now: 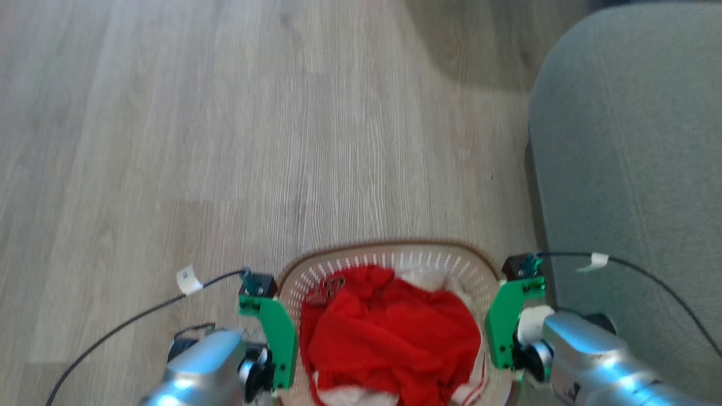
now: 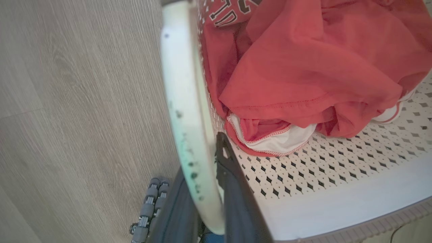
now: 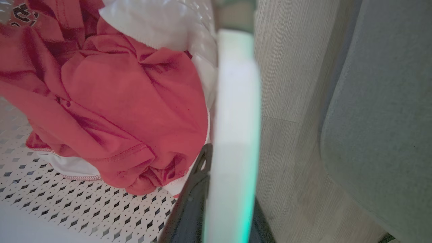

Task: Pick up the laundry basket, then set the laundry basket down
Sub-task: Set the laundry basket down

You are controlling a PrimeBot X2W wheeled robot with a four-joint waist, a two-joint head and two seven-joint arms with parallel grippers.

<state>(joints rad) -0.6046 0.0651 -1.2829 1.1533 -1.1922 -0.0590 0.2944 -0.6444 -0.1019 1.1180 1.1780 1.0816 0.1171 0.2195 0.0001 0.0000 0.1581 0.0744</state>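
Observation:
The laundry basket [image 1: 395, 251], cream with perforated walls and a brown rim, sits at the bottom middle of the head view between my two arms. It holds a red garment [image 1: 389, 332] over white cloth. My left gripper [image 1: 271, 349] is at its left side and my right gripper [image 1: 505, 332] at its right side. In the left wrist view my left gripper [image 2: 202, 155] is shut on the white side handle [image 2: 184, 84], a dark finger on each side. In the right wrist view my right gripper [image 3: 231, 182] is likewise shut on the other handle [image 3: 236, 84]. I cannot tell whether the basket touches the floor.
A grey upholstered seat [image 1: 632, 141] stands close on the right, almost against my right arm. Pale wood floor [image 1: 225, 141] stretches ahead and to the left. Thin black cables [image 1: 141, 316] trail from both wrists.

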